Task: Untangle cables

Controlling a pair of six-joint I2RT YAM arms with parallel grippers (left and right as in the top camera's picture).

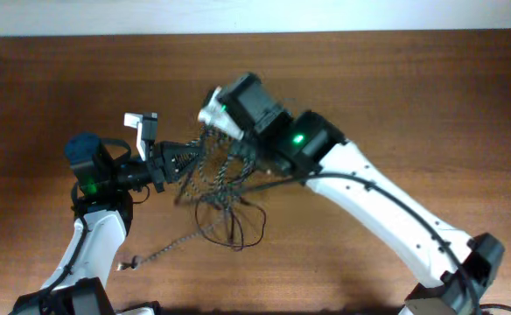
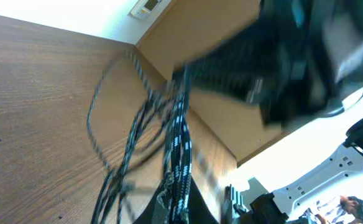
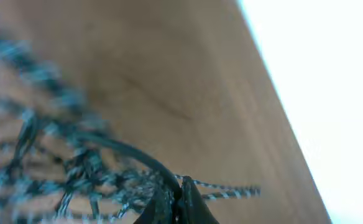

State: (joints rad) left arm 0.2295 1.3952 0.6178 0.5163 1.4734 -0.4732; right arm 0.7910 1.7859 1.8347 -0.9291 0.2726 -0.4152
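Observation:
The cables lie in one tangle at mid-table. The braided black-and-white cable hangs in loops between both grippers, and its tail runs to a plug at the front left. The plain black cable loops just in front of the tangle. My left gripper is shut on a bundle of the braided cable, clamped between its jaws. My right gripper sits above the tangle's far side. Its jaws are shut on the plain black cable, with blurred braided strands around it.
The wooden table ends at a pale wall along the far edge. The right arm's own thick black cable runs along its white link. The right arm's dark wrist looms close over the left gripper.

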